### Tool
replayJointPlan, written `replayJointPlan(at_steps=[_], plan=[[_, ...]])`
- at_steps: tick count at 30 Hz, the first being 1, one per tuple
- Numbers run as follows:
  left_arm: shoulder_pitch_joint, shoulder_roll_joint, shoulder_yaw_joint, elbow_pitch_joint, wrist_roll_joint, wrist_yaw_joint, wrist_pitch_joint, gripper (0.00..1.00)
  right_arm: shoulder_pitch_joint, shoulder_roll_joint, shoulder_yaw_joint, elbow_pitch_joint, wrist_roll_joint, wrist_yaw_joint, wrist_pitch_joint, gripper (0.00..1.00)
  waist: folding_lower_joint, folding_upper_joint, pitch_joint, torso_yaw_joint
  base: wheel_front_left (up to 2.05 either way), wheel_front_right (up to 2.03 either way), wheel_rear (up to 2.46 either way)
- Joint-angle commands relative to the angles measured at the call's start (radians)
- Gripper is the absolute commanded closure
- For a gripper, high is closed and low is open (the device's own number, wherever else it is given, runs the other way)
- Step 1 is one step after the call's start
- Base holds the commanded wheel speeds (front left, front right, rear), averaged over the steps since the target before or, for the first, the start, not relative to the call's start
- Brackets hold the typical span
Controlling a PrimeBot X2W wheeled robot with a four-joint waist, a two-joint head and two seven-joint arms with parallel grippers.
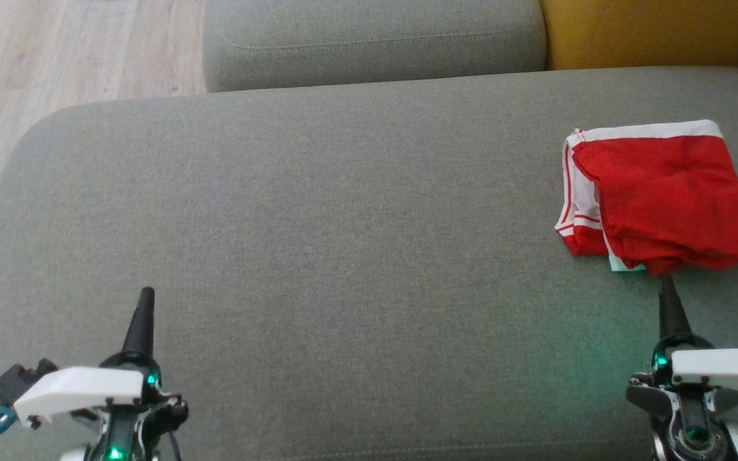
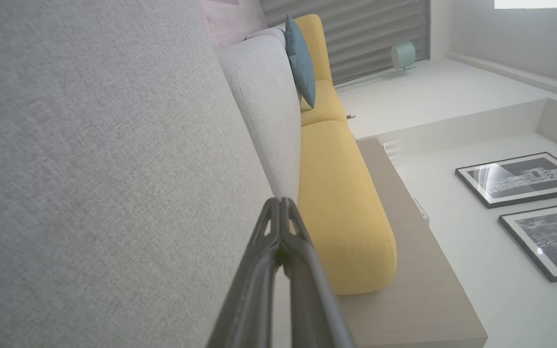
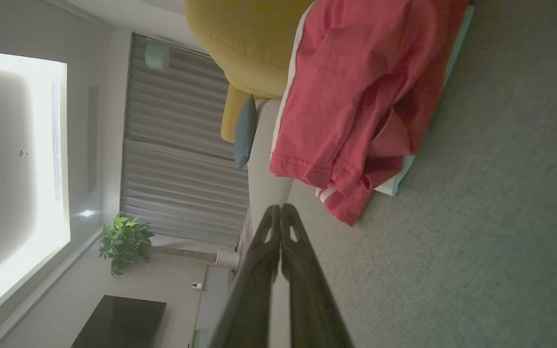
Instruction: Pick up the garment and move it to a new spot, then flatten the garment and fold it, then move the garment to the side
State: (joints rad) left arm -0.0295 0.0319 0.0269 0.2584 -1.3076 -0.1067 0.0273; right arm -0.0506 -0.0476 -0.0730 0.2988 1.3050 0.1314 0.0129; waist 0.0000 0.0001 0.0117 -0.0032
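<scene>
Red folded cloth garment (image 1: 670,198): solid red, with a broad white band along one edge, thin red-and-white stripes down another, and a sliver of mint green at its lower edge. Grey woven-fabric sofa seat (image 1: 343,224): plain grey with a fine speckled weave. Mustard-yellow fabric cushion (image 1: 651,32): unpatterned. Pale wood-grain plank floor (image 1: 55,51): light beige, faintly streaked. Left end effector (image 1: 146,293) and right end effector (image 1: 664,278): black fingers, white shells, small green lights. Teal-blue pillow (image 2: 300,60): plain. Black-framed wall prints (image 2: 520,179): black-and-white images.
</scene>
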Motion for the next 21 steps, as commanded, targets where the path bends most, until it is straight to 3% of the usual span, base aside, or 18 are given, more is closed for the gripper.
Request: replayJointPlan(at_steps=[1,21], plan=[[-0.059,0.016,0.039,-0.028,-0.028,-0.008,0.009,1.00,-0.051,-0.016,0.011,-0.043,0.033,-0.001,0.010,1.00,0.0000,-0.0001,0.000,0.000,0.00,0.00,0.00],[-0.073,0.019,0.074,-0.017,-0.230,-0.020,0.065,1.00,-0.054,-0.016,-0.014,-0.052,0.244,-0.001,0.066,1.00,0.0000,-0.0001,-0.006,0.002,0.00,0.00,0.00]])
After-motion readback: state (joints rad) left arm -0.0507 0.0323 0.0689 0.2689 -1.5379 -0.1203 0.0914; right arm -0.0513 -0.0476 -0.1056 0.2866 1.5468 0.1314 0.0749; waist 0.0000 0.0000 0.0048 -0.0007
